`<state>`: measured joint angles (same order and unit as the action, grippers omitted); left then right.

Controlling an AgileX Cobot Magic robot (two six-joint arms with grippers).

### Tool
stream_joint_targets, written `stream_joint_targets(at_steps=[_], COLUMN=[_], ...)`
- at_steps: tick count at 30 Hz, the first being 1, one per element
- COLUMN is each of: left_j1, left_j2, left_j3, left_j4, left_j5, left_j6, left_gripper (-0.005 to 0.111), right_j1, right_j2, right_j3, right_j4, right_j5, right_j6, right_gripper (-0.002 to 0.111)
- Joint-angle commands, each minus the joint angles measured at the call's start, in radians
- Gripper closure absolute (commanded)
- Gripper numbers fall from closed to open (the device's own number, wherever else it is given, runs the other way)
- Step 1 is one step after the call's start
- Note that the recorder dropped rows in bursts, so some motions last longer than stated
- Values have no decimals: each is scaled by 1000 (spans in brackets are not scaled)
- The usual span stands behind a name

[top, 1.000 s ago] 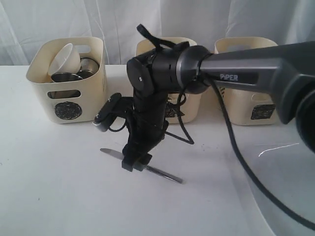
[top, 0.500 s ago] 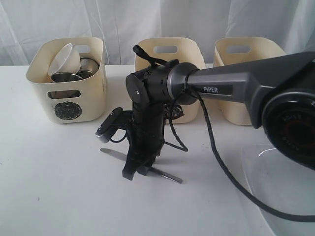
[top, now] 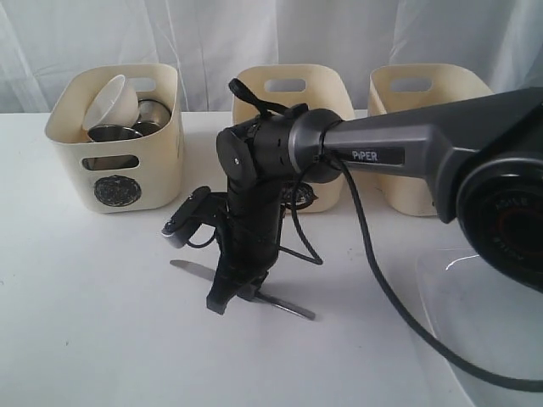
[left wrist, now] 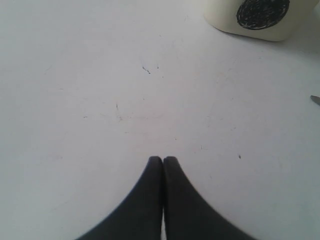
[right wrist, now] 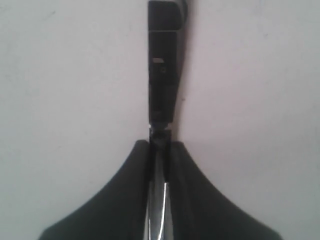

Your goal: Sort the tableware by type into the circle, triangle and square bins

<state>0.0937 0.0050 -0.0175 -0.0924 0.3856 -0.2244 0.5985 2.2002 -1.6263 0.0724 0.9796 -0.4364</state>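
Note:
A steel knife (top: 284, 305) lies on the white table in front of the bins. My right gripper (top: 233, 297) reaches across the middle and points down, shut on the knife's middle. In the right wrist view the knife (right wrist: 162, 75) runs out from between the closed fingers of the right gripper (right wrist: 160, 145). The circle bin (top: 114, 140) at the left holds a small white bowl (top: 110, 100) and steel cups (top: 119, 133). My left gripper (left wrist: 163, 160) hovers shut over bare table, near the circle bin (left wrist: 262, 12), holding nothing.
Two more cream bins stand at the back, one in the middle (top: 293, 89) and one at the right (top: 420, 89); my right arm hides most of their marks. A large white plate (top: 484, 348) lies at the front right.
The right gripper's jaws have closed on the knife. The right arm has settled slightly lower and to the left. The left gripper has stayed shut.

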Motion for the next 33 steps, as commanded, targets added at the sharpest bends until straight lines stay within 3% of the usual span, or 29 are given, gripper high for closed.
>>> stream_joint_targets(at_steps=[1, 10, 15, 18, 25, 30, 33], left_j1=[3, 3, 3, 3, 3, 3, 3], left_j2=[-5, -5, -5, -5, -5, -5, -5], left_j3=[9, 9, 9, 9, 9, 9, 9], left_j4=[-8, -8, -8, -8, -8, -8, -8], left_j5=[50, 50, 50, 50, 50, 50, 50], left_j6=[-5, -5, -5, -5, -5, -5, -5], left_gripper=[107, 107, 107, 107, 107, 107, 107], right_j1=[0, 0, 0, -2, -77, -153, -182], right_j2=[-50, -174, -314, -378, -364, -282, -233], right_j3=[10, 10, 10, 10, 10, 10, 10], right_j4=[11, -40, -142, -299, -774, -885, -885], right_j5=[-34, -51, -170, -309, -599, -787, -784], right_j6=[36, 104, 151, 253, 722, 847, 847], right_gripper=[108, 108, 108, 108, 108, 108, 108])
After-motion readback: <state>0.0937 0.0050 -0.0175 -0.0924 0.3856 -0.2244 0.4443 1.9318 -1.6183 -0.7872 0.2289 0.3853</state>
